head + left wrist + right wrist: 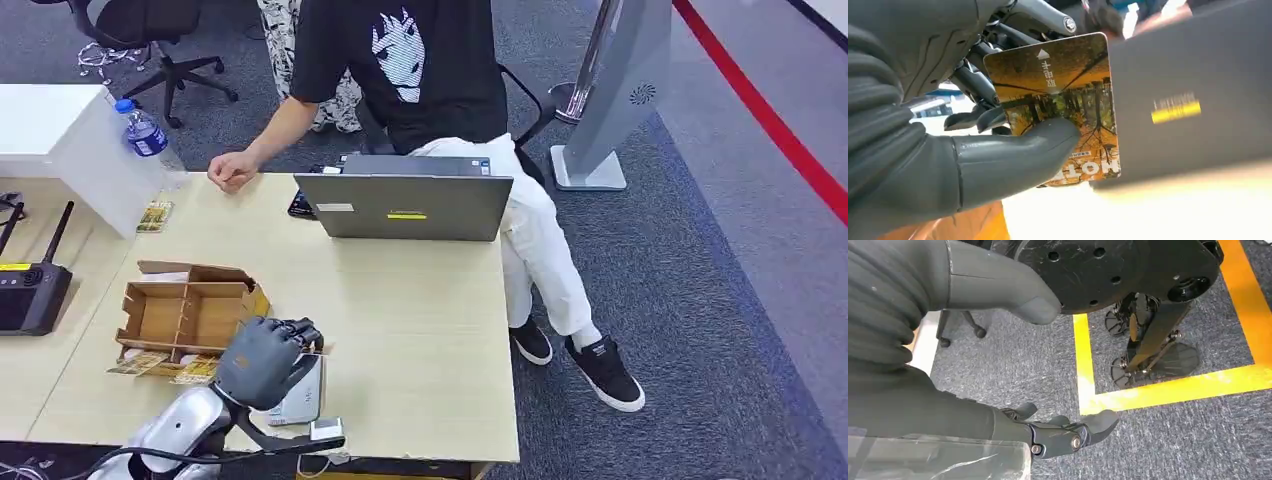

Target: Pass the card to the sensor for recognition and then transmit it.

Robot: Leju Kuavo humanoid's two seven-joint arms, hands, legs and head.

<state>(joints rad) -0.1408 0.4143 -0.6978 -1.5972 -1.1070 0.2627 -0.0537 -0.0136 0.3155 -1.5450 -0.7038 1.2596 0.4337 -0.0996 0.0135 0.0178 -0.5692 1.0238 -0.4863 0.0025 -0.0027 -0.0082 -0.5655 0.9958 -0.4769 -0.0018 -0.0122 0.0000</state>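
Note:
My left hand (265,358) hovers low over the near part of the table, just above a white sensor box (304,398). In the left wrist view this hand (973,160) pinches an orange-yellow card (1068,75) with a tree picture, thumb on the face and dark fingers behind. The card stands upright, facing the laptop lid. My right hand (948,410) hangs over grey carpet with thumb and fingers apart, holding nothing.
A cardboard divider box (185,315) sits left of my hand, with loose cards (140,363) at its near side. Further back stands a grey laptop (405,205); a person sits behind it, one hand (232,170) on the table. A black controller (30,295) and a water bottle (145,130) are at the left.

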